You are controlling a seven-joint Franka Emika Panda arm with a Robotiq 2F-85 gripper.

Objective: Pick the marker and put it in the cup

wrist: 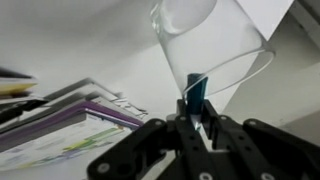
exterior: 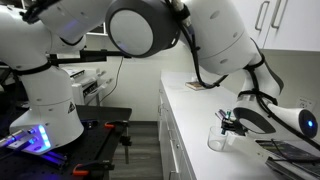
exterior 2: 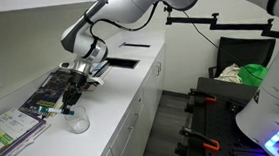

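My gripper is shut on the marker, whose blue end sticks out between the black fingers in the wrist view. The clear cup lies just past the marker's tip, its rim close to it. In an exterior view the gripper hangs just above the cup on the white counter. In the other exterior view the gripper is above the cup. The marker is small but can be made out in both exterior views.
Books and magazines lie on the counter beside the cup, with more papers nearer the front; they also show in the wrist view. Black shapes set into the top show farther along the counter. The counter edge drops to cabinets.
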